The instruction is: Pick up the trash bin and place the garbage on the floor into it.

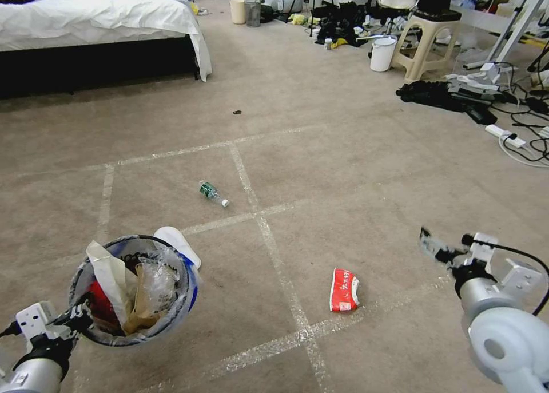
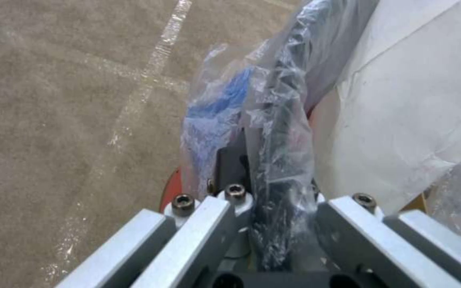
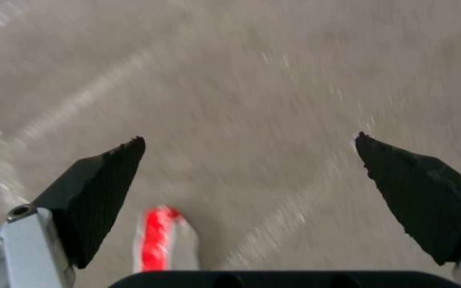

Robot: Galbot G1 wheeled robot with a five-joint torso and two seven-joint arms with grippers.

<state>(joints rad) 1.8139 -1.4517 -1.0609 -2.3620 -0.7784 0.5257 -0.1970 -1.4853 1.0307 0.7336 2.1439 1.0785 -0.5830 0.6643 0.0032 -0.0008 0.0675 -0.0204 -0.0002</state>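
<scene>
Head view: the left claw point(image 1: 80, 318) pinches the near-left rim of the trash bin point(image 1: 171, 313), a small round bin draped in a crinkled clear liner and held low at near left, stuffed with tan paper and clear plastic. A flat white sole point(image 1: 177, 243) lies on the carpet just behind it. Farther out, a green-labelled plastic bottle point(image 1: 213, 193) rests on its side; at near centre lies a crumpled red wrapper point(image 1: 344, 290), beside taped floor lines point(image 1: 286, 290). The right claw point(image 1: 440, 249) hangs at near right over bare carpet. A bed point(image 1: 91, 15), white bucket point(image 1: 382, 54) and stool point(image 1: 426, 41) stand far off.

Left wrist view: the left claw point(image 2: 273, 200) is pressed together on the bin's point(image 2: 169, 196) plastic-wrapped edge, white paper point(image 2: 412, 112) close alongside.

Right wrist view: the right claw point(image 3: 249, 140) is spread wide, its black fingertips point(image 3: 108, 176) holding nothing, with the red wrapper point(image 3: 158, 240) on the carpet below.
</scene>
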